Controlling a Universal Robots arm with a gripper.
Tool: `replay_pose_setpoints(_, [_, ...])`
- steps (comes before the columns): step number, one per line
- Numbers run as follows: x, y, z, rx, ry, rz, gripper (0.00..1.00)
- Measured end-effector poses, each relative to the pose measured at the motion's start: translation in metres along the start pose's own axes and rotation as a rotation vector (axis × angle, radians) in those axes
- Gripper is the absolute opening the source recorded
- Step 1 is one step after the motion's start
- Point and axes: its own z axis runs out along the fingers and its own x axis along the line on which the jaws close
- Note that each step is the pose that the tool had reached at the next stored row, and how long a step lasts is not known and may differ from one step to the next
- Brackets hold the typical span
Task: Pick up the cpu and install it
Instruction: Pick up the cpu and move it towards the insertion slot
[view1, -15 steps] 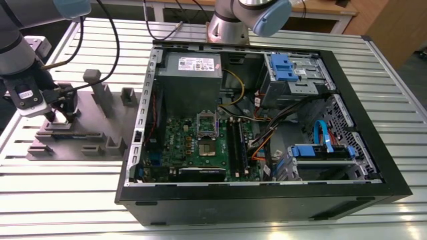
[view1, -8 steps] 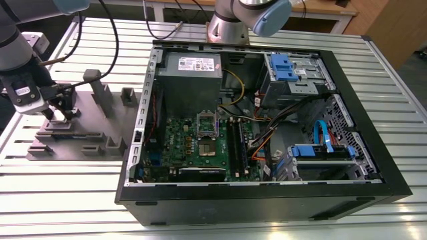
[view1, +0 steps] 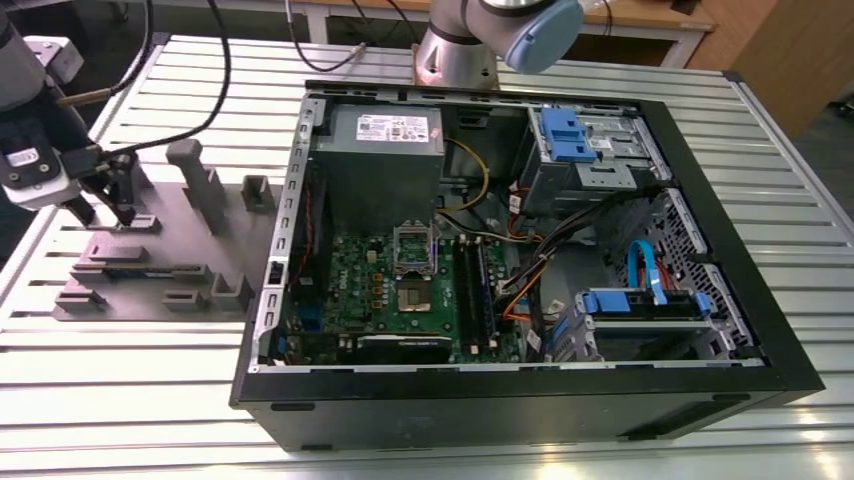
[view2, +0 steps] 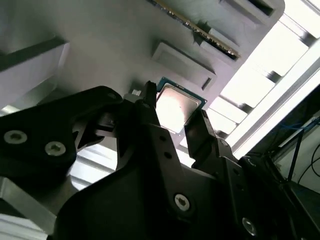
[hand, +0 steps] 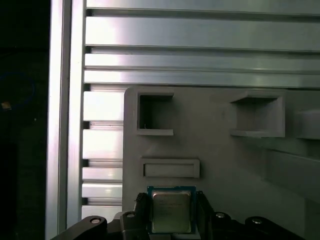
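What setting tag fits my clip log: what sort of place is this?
Probably a robotics lab's assembly bench: an opened black desktop computer case lies on a ribbed aluminium table, beside a grey plastic fixture plate, and the gripper holds the small silver-topped square cpu.

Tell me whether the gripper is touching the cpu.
Yes. In the first wrist view the gripper straddles the cpu, with its fingers closed on the edges.

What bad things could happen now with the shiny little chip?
The end effector sits astride the cpu, a thin flat chip; an uneven grip on its edges might tilt or drop it.
Raised blocks on the grey fixture stand close by, so the end effector could bump one.
Cables hang near the socket inside the computer case and might snag on the way in.
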Motion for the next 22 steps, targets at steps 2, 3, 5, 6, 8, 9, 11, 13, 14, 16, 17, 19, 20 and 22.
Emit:
replay_pose_setpoints(2, [-0.0001,0.0002,-0.0090,0.0001,0.0001,0.000,0.47])
replay_pose_setpoints(3, [-0.0002,0.0003,-0.0135,0.0000,0.0000,0.000,0.47])
replay_pose_setpoints(5, [-0.0004,0.0005,-0.0225,0.0000,0.0000,0.000,0.47])
replay_pose_setpoints(6, [-0.0005,0.0007,-0.0274,0.0000,0.0000,0.000,0.47])
replay_pose_setpoints(8, [-0.0007,0.0009,-0.0364,0.0001,0.0001,0.000,0.47])
replay_pose_setpoints(9, [-0.0007,0.0010,-0.0408,0.0000,0.0000,0.000,0.47])
replay_pose_setpoints(11, [-0.0009,0.0012,-0.0499,0.0001,0.0001,0.000,0.47])
replay_pose_setpoints(13, [-0.0011,0.0015,-0.0588,0.0000,0.0000,0.000,0.47])
replay_pose_setpoints(14, [-0.0011,0.0016,-0.0637,0.0000,0.0000,0.000,0.47])
replay_pose_setpoints(16, [-0.0013,0.0018,-0.0727,0.0000,0.0001,0.000,0.47])
replay_pose_setpoints(17, [-0.0014,0.0019,-0.0772,0.0000,0.0001,0.000,0.47])
replay_pose_setpoints(19, [-0.0015,0.0022,-0.0862,0.0000,0.0001,0.000,0.47])
replay_pose_setpoints(20, [-0.0016,0.0023,-0.0907,0.0000,0.0001,0.000,0.47])
replay_pose_setpoints(22, [-0.0018,0.0025,-0.0999,0.0000,0.0000,0.000,0.47])
